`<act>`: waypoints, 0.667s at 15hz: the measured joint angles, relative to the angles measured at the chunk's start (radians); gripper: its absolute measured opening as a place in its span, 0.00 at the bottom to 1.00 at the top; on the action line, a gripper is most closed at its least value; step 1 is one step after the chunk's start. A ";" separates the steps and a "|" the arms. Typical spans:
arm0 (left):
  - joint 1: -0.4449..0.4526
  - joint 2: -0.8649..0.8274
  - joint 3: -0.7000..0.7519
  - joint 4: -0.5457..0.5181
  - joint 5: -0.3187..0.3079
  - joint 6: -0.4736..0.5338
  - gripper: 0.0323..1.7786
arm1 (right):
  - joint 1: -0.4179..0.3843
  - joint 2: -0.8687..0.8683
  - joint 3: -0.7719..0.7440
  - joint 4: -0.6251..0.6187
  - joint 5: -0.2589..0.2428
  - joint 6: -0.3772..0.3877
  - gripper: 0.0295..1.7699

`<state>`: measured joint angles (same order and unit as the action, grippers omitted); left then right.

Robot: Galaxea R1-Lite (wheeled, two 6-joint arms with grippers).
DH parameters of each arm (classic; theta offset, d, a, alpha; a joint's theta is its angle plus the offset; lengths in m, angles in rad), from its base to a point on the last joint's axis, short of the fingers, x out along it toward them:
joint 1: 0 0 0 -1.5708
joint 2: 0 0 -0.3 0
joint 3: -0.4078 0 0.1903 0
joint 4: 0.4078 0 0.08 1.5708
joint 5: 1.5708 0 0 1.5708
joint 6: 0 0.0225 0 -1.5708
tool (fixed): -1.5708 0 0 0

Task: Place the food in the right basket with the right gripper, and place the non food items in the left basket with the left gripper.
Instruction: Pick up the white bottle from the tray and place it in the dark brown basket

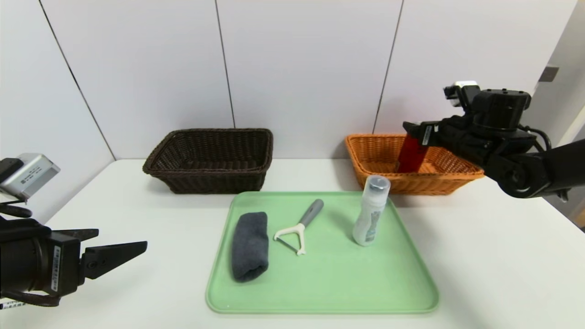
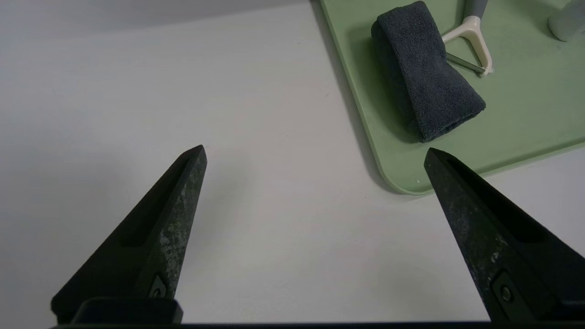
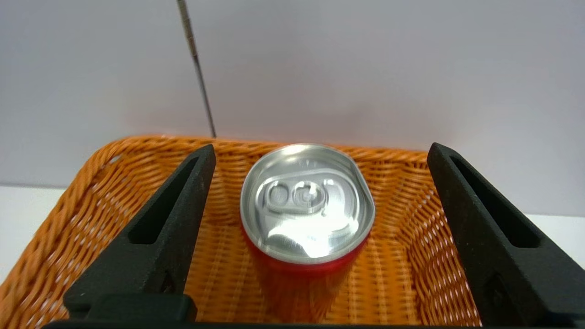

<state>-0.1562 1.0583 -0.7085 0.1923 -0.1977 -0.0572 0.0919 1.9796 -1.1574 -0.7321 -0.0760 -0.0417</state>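
The food, a red can (image 1: 411,155) with a silver top (image 3: 306,203), stands inside the orange right basket (image 1: 434,185), tilted slightly. My right gripper (image 1: 413,130) hovers over it, open, with a gap between each finger and the can (image 3: 321,147). On the green tray (image 1: 320,292) lie the rolled dark grey cloth (image 1: 249,246), the white peeler (image 1: 299,226) and the upright white bottle (image 1: 371,212). My left gripper (image 1: 122,238) is open and empty above the table, left of the tray. The cloth (image 2: 425,82) and peeler (image 2: 470,36) show beyond its fingertips (image 2: 315,150).
The dark brown left basket (image 1: 210,180) stands at the back of the white table, left of the orange one (image 3: 91,205), with nothing visible inside. A white panelled wall runs close behind both baskets. The bottle stands just in front of the orange basket.
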 joint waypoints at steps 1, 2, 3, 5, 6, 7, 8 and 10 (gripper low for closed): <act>0.000 -0.001 0.001 0.000 0.000 0.000 0.95 | -0.002 -0.037 0.019 0.034 0.019 0.000 0.91; 0.000 -0.003 0.001 -0.001 -0.001 0.000 0.95 | -0.005 -0.072 0.039 0.064 0.035 0.001 0.92; 0.000 -0.005 0.000 -0.001 0.000 0.000 0.95 | -0.008 -0.106 0.059 0.093 0.043 0.002 0.92; 0.000 -0.010 0.000 -0.001 -0.001 -0.002 0.95 | -0.013 -0.180 0.090 0.145 0.049 0.005 0.93; 0.000 -0.015 0.000 -0.001 0.000 -0.002 0.95 | -0.019 -0.218 0.100 0.159 0.047 0.008 0.94; 0.000 -0.019 0.000 -0.002 0.000 -0.003 0.95 | -0.026 -0.250 0.108 0.165 0.045 0.010 0.94; 0.002 -0.023 0.000 -0.001 0.000 -0.010 0.95 | -0.035 -0.286 0.117 0.168 0.043 0.011 0.94; 0.007 -0.027 0.000 -0.003 0.001 -0.027 0.95 | -0.051 -0.353 0.127 0.193 0.045 0.012 0.95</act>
<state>-0.1489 1.0309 -0.7089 0.1896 -0.1970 -0.0845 0.0413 1.6264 -1.0309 -0.5396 -0.0313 -0.0294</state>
